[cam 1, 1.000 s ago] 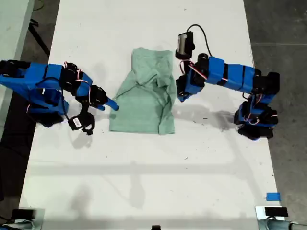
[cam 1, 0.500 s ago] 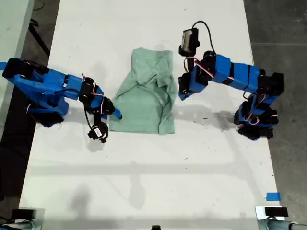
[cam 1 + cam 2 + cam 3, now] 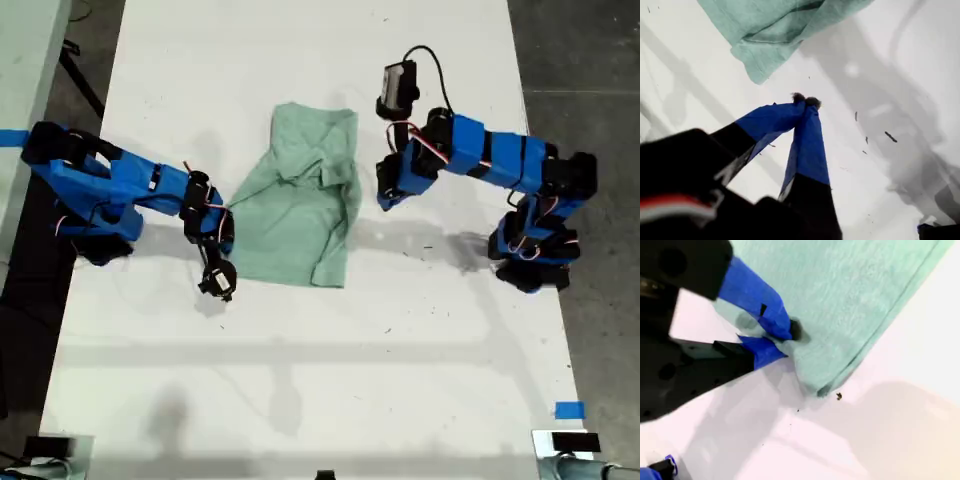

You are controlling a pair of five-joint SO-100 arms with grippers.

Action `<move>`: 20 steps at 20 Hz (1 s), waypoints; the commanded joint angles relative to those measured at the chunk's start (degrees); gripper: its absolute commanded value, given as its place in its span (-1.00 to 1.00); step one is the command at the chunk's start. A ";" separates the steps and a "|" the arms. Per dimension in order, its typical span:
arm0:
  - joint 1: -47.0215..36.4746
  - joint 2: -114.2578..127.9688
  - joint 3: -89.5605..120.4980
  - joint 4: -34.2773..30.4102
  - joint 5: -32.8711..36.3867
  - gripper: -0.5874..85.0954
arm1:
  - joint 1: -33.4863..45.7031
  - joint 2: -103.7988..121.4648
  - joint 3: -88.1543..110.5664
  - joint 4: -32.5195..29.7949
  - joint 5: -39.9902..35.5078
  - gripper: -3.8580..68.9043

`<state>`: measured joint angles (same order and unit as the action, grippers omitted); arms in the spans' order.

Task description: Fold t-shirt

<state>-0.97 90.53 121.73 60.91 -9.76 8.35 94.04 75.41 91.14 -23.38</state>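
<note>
- T-shirt [image 3: 298, 205] lies part-folded and rumpled on the white counter [image 3: 320, 380], upper centre of the exterior view, between the two arms.
- My second pincer [image 3: 785, 342] is at the shirt's edge on the exterior view's left [image 3: 225, 235]; its blue-taped tips are clenched on the cloth near a lower corner.
- In the second wrist view the fabric bunches at the tips and a folded double edge runs down to the corner.
- My first pincer [image 3: 805, 101] is on the exterior view's right [image 3: 385, 200], just beside the shirt and clear of it, tips pressed together, nothing between them.
- First wrist view: a shirt corner [image 3: 762, 60] lies ahead of the tips, bare counter between.
- Blue tape square [image 3: 568, 410] sits at lower right of the exterior view.
</note>
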 commanded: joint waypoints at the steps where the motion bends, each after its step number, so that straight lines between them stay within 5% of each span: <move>1: 0.70 3.96 -3.25 6.77 -0.62 -0.99 | -0.79 5.01 0.26 -0.53 -0.18 -0.90; 6: -3.52 13.01 -9.76 27.51 0.09 -0.99 | -0.88 5.80 1.58 -1.05 0.00 -0.90; 20: 4.92 -31.55 -64.51 35.33 6.59 -0.99 | -1.58 7.12 3.16 -1.23 1.14 -0.90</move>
<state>2.29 60.82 63.37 96.06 -4.13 7.47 96.33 78.93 91.05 -22.76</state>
